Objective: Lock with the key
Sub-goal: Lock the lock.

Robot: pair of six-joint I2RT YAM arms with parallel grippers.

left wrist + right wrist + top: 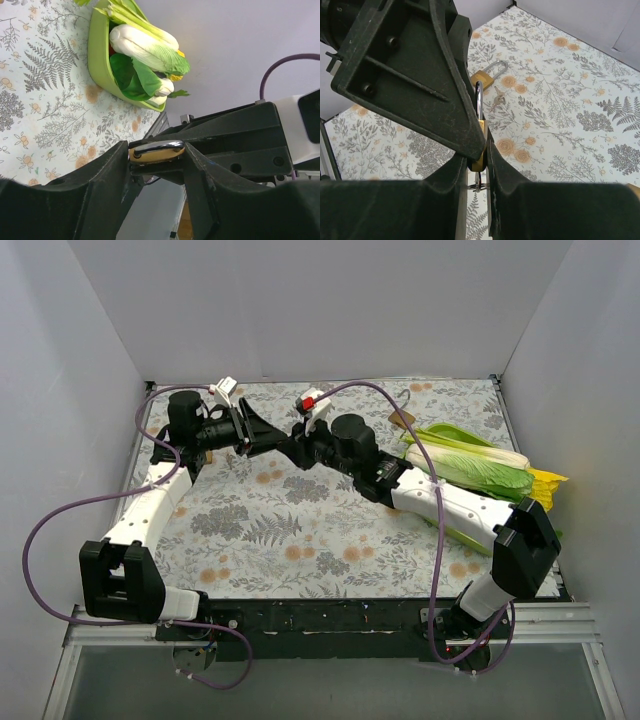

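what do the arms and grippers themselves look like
Both the left arm and right arm have white link shells and boxy black joints, each trailed by a purple cable. The left gripper and right gripper have broad, black, wedge-shaped fingers, scuffed matte. A red-and-white tab sits on the right wrist.

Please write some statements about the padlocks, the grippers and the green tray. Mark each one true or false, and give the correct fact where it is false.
1. The left gripper holds a brass padlock between its fingers. True.
2. The green tray is empty. False: leafy vegetables lie in it.
3. A second padlock lies on the flowered cloth. True.
4. The right gripper is far away from the left gripper. False: the two meet, and the right gripper's fingers close on the key at the lower end of the same brass padlock.
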